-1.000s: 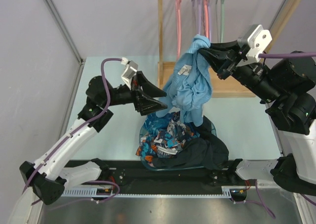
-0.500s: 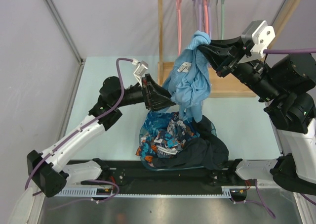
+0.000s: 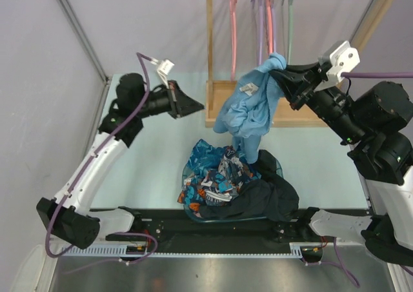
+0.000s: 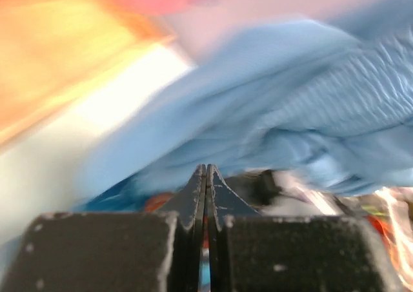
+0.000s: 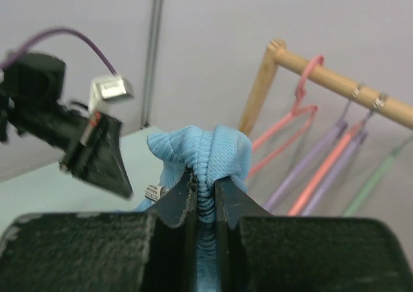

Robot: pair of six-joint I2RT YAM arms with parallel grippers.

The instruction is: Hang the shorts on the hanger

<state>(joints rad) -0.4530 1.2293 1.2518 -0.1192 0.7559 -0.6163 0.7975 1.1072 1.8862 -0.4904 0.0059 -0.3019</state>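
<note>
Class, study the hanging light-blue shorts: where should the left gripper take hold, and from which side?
Probably the upper edge beside the white label, approached from the left. The shorts hang bunched from the right gripper, shut on their ribbed band, so that edge faces the left gripper, which is shut and must open first.

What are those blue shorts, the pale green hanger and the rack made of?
The shorts: soft knit fabric, matte, with a ribbed gathered waistband, probably cotton or polyester. The hanger: thin, smooth, likely plastic. The rack: pale bare wood, by its colour.
</note>
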